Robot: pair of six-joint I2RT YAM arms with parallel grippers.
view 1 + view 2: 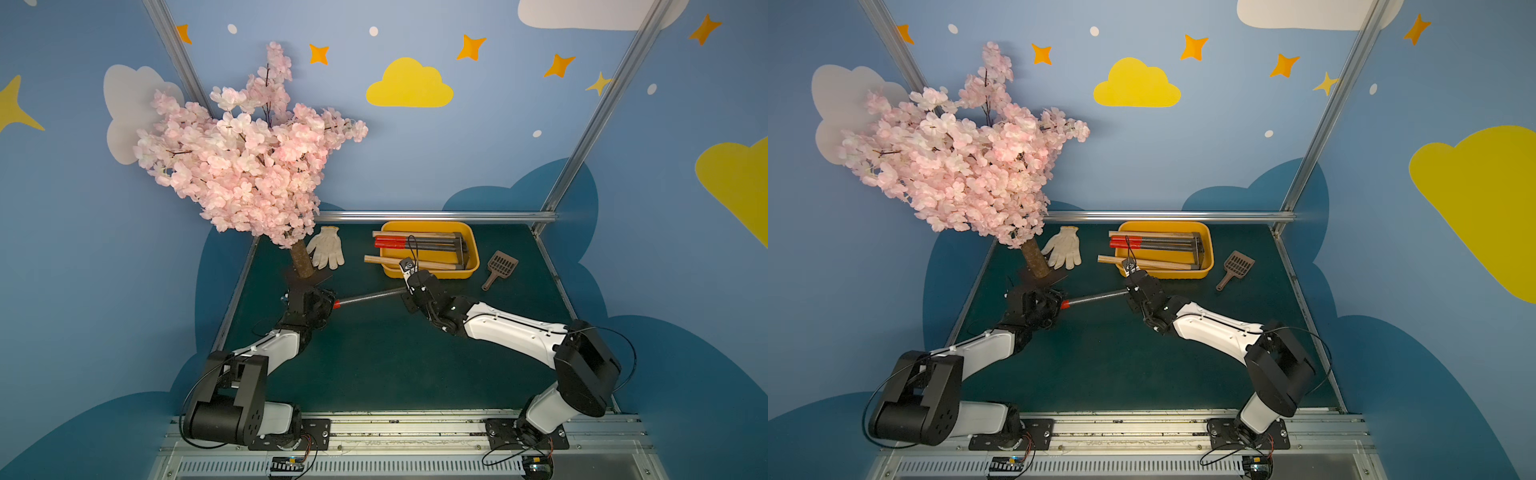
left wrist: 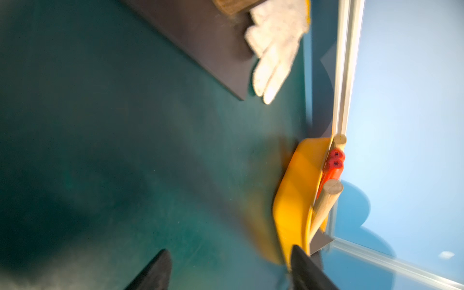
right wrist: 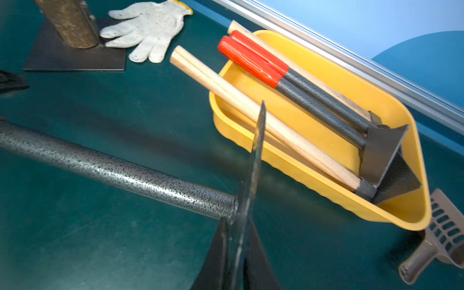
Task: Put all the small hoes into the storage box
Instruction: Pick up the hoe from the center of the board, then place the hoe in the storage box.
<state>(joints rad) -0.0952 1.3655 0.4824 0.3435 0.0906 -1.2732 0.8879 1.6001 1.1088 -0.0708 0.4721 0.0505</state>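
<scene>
The small hoe (image 1: 370, 297) (image 1: 1096, 297) has a speckled grey handle (image 3: 113, 170) with a red end and a thin dark blade (image 3: 258, 140). It stretches between the two arms, its shadow on the mat beneath it. My right gripper (image 1: 409, 274) (image 1: 1131, 270) (image 3: 237, 223) is shut on the blade, just in front of the storage box (image 1: 473, 249) (image 1: 1208, 249) (image 3: 406, 216) (image 2: 293, 188). The yellow box holds several other hoes. My left gripper (image 1: 328, 305) (image 1: 1059, 305) (image 2: 229, 251) sits at the red end, open, with nothing between its fingers.
A pink blossom tree with a brown trunk (image 1: 303, 259) stands on a dark plate at the left rear. A white glove (image 1: 328, 249) (image 3: 150, 27) lies beside it. A brown slotted scoop (image 1: 500, 268) (image 3: 442, 238) lies right of the box. An aluminium rail (image 1: 436, 216) bounds the back.
</scene>
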